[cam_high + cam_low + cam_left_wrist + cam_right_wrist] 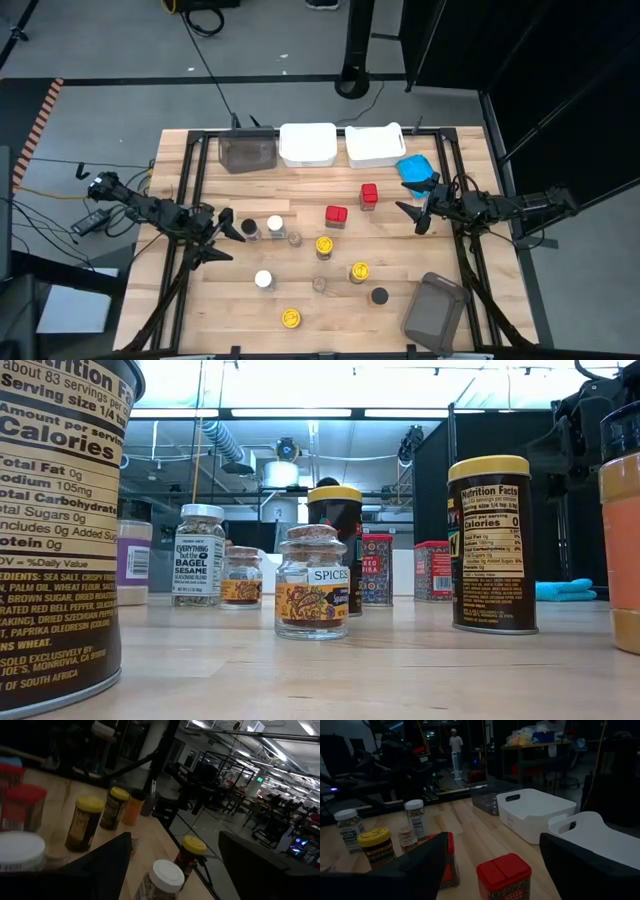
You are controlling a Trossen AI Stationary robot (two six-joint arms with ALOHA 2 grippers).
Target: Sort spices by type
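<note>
High view, L to R. Left gripper (222, 238) is raised well above the wooden table (180, 160) at its left side, fingers spread apart w/ nothing between them. Just beside its tips: a dark-capped jar (250, 230), then a white-capped jar (275, 226), then a small clear glass jar (295, 238). Nearer the front edge: another white-capped jar (263, 280) and a yellow-lid jar (291, 318). Grey translucent bin (247, 152) stands at the back edge, left of two white tubs (308, 144) (375, 146).

Centre: two more yellow-lid jars (324, 245) (359, 272), a clear jar (320, 284) between them and slightly fwd, a black-capped jar (379, 296) toward the front. Two red-cap square jars (336, 215) (369, 194) stand behind, close together but apart.

Right: blue cloth (415, 170) at back, touching or just under the right arm. Right gripper (418, 214) hovers near the red-cap jars, fingers apart, empty; no contact w/ any jar. Second grey bin (436, 310) lies tilted at the front right corner.

Low view: cork-topped jar labelled SPICES (312, 582) upright mid-table; bagel sesame jar (200, 555) upright to its left. All jars seen stand upright, unsorted, spread across the table.

Right wrist view: a person (455, 742) stands far off in the room.
</note>
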